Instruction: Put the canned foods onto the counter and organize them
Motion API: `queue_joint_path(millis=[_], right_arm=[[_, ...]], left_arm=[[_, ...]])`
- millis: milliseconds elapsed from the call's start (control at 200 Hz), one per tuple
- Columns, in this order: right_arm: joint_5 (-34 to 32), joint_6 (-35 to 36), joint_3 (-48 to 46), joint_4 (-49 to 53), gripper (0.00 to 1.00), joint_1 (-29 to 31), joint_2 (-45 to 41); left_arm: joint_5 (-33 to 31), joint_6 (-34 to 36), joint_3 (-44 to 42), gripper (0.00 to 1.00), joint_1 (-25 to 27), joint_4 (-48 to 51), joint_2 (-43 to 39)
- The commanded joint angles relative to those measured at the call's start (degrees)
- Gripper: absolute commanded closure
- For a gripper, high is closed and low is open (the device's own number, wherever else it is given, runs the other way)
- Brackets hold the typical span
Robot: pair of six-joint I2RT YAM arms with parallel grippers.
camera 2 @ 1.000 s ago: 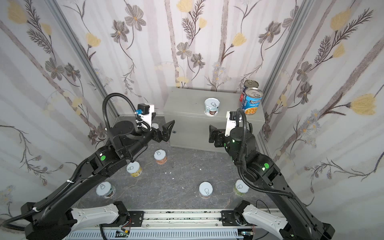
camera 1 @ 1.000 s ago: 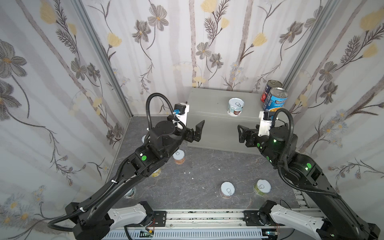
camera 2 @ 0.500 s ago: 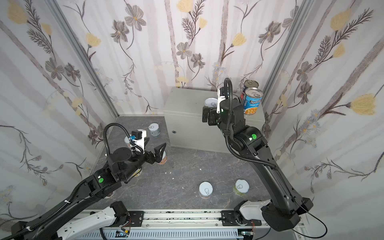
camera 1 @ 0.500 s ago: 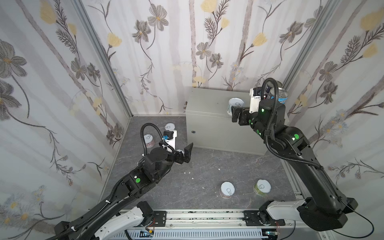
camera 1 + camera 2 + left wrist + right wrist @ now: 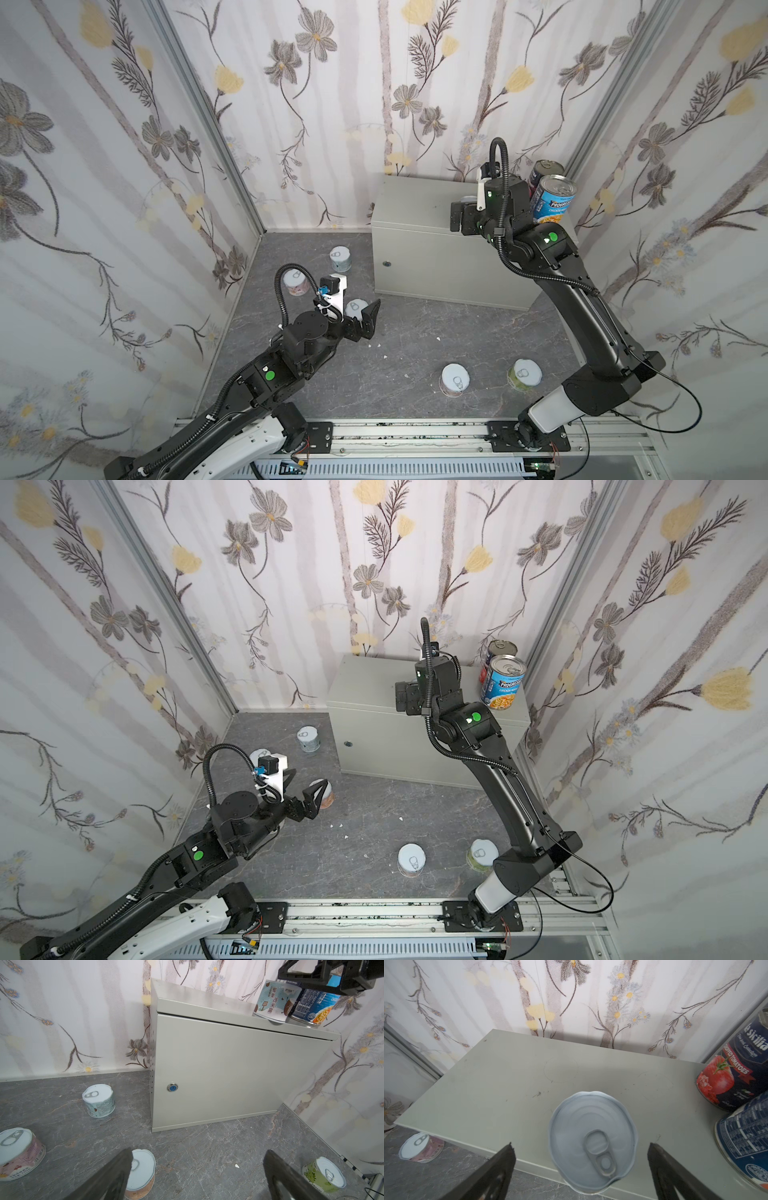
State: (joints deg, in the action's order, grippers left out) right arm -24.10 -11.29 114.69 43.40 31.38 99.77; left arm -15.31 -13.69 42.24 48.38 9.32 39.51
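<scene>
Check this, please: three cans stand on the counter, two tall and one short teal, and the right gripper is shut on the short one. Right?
Not quite. The right gripper is open, not shut: the right wrist view shows its jaws wide apart, clear of the short teal can. That can, the blue soup can and the navy-and-red can do stand on the counter.

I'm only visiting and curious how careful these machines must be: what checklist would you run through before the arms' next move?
1. Right jaws open, clear of the short teal-labelled pull-tab can: ok.
2. That can upright atop the light-grey metal cabinet: ok.
3. Tall blue soup can and navy-and-red tomato can upright there: ok.
4. Left jaws open, empty: ok.
5. Dark marbled floor cleared of short cans: not ok; at least five stand there.
6. More cans hidden from view: cannot tell.
</scene>
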Motion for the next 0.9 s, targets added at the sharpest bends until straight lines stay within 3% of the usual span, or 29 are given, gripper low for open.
queue_joint_path(millis=[0,340,505,894], right_arm=[[-1.15,0.15,0.42,-0.75,0.0,-0.6,1.02],[1.63,0.07,0.94,-2.09,0.01,-2.25,3.45],[2.1,0.19,0.93,-2.0,0.11,-2.94,4.51],[1.95,0.57,0.96,-3.14,0.26,-5.84,5.65]], left_arm=[[-0.15,-0.57,-0.55,0.0,-0.04,-1.32,-0.22],[-0.2,-0.5,-1.17,0.0,-0.09,-1.41,0.22],[-0.16,-0.47,-1.35,0.0,-0.04,-1.32,0.04],[-0.42,0.05,-1.29,0.0,-0.07,-1.41,0.9]])
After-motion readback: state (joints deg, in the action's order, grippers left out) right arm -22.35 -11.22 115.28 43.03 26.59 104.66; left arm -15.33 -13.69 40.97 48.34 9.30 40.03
